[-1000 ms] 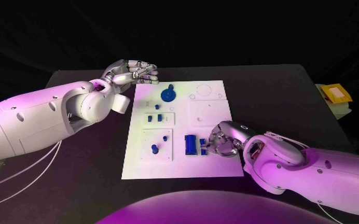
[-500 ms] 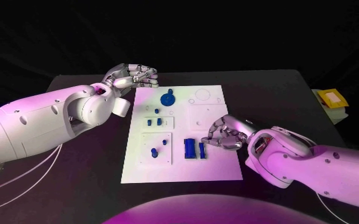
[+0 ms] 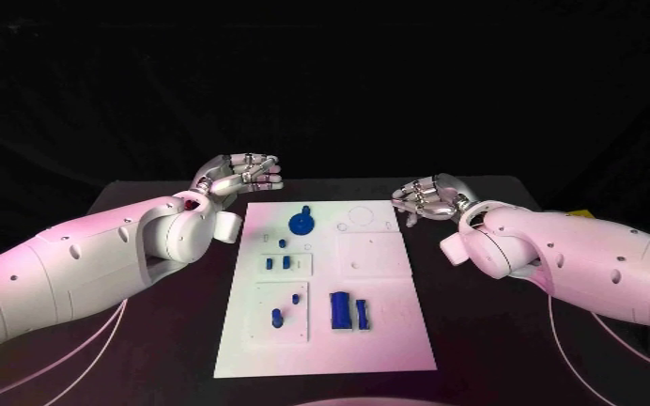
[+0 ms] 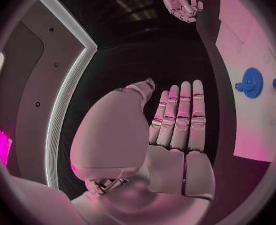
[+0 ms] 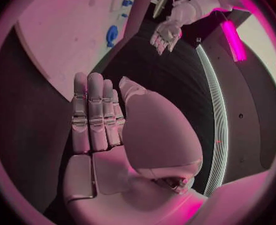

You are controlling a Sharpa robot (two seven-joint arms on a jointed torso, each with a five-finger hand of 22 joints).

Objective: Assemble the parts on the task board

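The white task board point(image 3: 386, 331) lies in the middle of the black table. On it a round blue gear-like part point(image 3: 301, 224) sits near the far edge. Small blue pegs point(image 3: 278, 262) stand below it, and two blue blocks point(image 3: 349, 311) lie nearer me. My left hand point(image 3: 241, 176) hovers off the board's far left corner, holding nothing. My right hand point(image 3: 431, 197) hovers off the far right corner, also holding nothing. The left wrist view has my left hand point(image 4: 175, 125) with fingers straight, the gear point(image 4: 251, 82) beyond. In the right wrist view my right hand's point(image 5: 100, 120) fingers are straight too.
Two more small blue pegs point(image 3: 285, 310) stand in a recessed panel at the board's near left. Bare black table point(image 3: 162, 350) surrounds the board. The right hand point(image 4: 178, 0) appears far off in the left wrist view, the left hand point(image 5: 165, 33) in the right wrist view.
My right hand has lifted from the blue blocks at the board's near right and gone to the far right corner, holding nothing. The camera has shifted. The left hand has stayed put.
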